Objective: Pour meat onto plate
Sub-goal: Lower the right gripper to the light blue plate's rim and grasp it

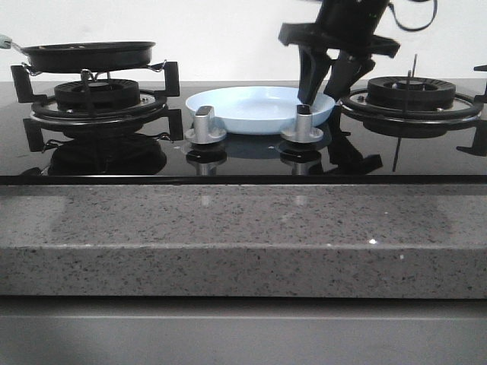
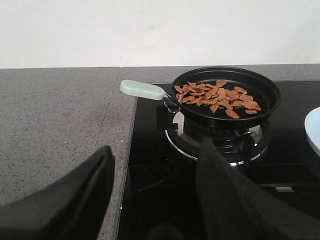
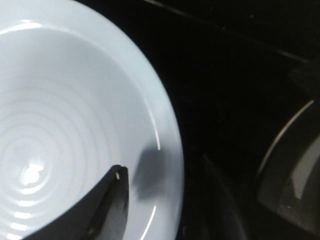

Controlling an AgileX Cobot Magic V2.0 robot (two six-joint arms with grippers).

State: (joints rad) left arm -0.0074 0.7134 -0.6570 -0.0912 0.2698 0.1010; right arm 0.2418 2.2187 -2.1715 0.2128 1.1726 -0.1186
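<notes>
The meat [image 2: 217,97] is a loose pile of light-brown pieces in a black frying pan [image 2: 227,95] with a pale green handle [image 2: 142,89]. The pan [image 1: 87,55] stands on the left burner. The pale blue plate [image 1: 251,110] lies between the burners with nothing in it. Its edge shows in the left wrist view [image 2: 314,130]. My left gripper [image 2: 156,147] is open and empty, short of the pan and over the hob's left edge. My right gripper [image 1: 319,95] is open, its jaws astride the plate's right rim [image 3: 167,130]. One finger [image 3: 110,200] is inside the plate.
Two silver knobs [image 1: 204,125] [image 1: 303,122] stand in front of the plate. The right burner grate [image 1: 411,95] is close beside my right gripper. The left burner grate [image 1: 95,99] carries the pan. A speckled granite counter [image 1: 243,236] runs along the front and lies left of the hob [image 2: 55,125].
</notes>
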